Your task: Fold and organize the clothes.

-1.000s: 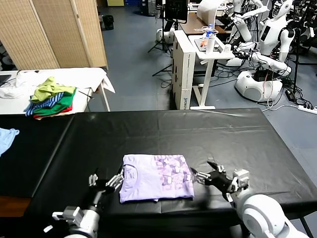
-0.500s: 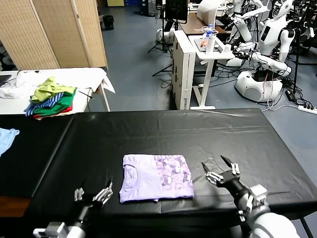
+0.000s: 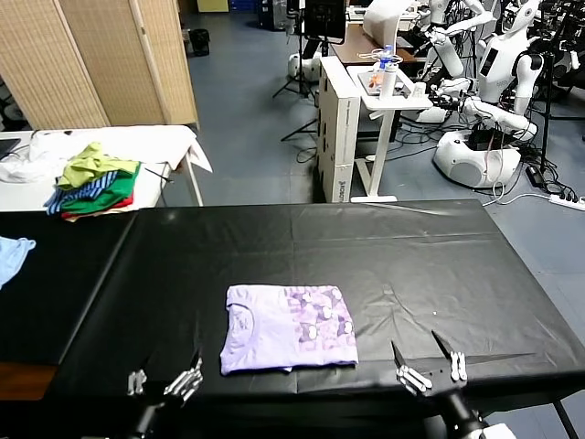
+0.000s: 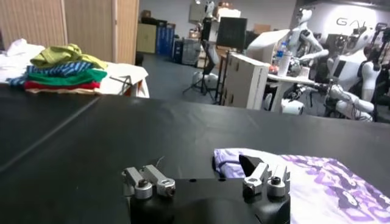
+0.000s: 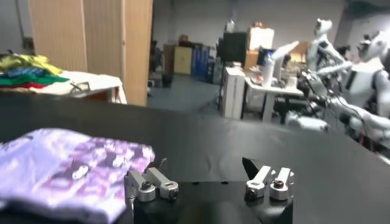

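Both grippers spread wide and empty at the near edge of the black table, folded lavender T-shirt between them.

The left gripper (image 3: 164, 382) and right gripper (image 3: 430, 366) each stand fully open, holding and touching nothing, well above the table's (image 3: 457, 265) front edge with the fingers pointing forward over it. The T-shirt (image 3: 289, 327) lies folded flat on the table, purple print on its right half, apart from both grippers. The head view shows both grippers; the left wrist view shows the left gripper (image 4: 207, 182) with the shirt (image 4: 317, 182) just beyond, and a green, striped and red clothes pile (image 4: 58, 70) on a far table. The right wrist view shows the right gripper's spread fingers (image 5: 149, 182) beside the shirt (image 5: 73, 164).
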You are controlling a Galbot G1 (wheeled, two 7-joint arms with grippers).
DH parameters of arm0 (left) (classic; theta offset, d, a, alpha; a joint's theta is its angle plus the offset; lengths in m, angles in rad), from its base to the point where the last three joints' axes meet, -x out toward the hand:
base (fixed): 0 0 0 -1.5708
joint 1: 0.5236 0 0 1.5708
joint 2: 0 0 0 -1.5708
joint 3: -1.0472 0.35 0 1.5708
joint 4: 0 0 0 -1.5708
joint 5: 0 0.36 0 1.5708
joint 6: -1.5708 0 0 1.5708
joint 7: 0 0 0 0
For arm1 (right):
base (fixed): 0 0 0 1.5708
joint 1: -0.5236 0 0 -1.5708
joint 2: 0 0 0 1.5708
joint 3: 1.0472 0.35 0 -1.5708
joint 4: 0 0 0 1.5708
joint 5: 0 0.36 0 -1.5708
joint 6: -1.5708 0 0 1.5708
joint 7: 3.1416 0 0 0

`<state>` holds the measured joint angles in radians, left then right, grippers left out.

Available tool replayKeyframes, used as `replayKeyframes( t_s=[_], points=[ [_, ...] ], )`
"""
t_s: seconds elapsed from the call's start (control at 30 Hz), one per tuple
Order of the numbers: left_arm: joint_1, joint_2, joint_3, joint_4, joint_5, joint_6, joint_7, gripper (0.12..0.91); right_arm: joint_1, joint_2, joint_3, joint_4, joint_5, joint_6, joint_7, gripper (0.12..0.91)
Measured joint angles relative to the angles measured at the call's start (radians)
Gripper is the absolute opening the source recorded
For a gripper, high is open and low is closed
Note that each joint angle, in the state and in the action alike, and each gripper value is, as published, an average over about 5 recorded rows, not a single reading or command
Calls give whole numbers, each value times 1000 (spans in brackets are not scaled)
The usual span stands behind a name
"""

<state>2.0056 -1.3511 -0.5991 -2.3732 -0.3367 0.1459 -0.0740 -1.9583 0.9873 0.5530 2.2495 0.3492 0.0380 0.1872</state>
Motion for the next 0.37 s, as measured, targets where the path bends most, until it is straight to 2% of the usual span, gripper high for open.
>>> replayKeyframes(
  t_s=[0.17,0.37],
  points=[
    [-1,-2,7,10,9,1,10,907,-49,33,5,3,-4,-10,2,907],
    [-1,-1,7,11,9,2,14,907,-67,42,5,2,-4,-15,1,907]
  ],
)
